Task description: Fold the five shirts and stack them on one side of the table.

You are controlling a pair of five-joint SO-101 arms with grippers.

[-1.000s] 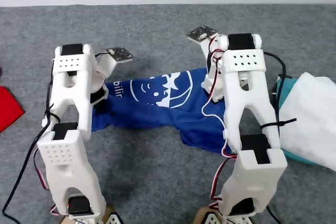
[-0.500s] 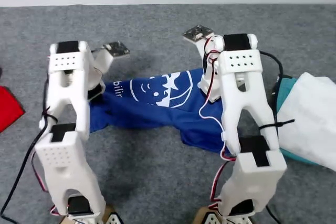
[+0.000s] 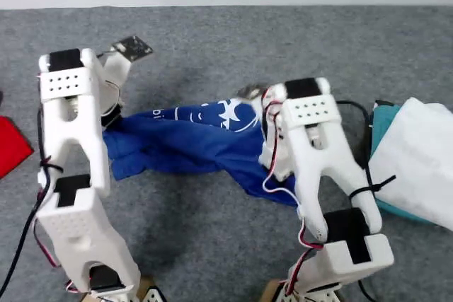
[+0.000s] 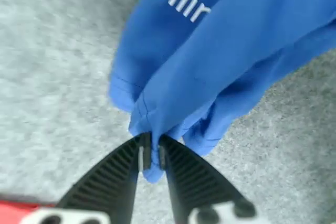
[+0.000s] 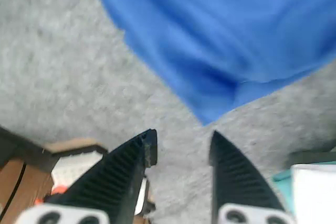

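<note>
Blue shirt (image 3: 191, 143) dragged leftward; wrist view reveals left claw (image 4: 151, 153) pinching it.

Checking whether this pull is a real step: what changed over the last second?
The left arm, jaws shut on the blue shirt, swung outward toward the red cloth and dragged the shirt into a narrower, bunched strip. The right arm drew back toward its base; its jaws now stand open just off the shirt's edge. The white and teal pile and the red cloth stayed put.
</note>
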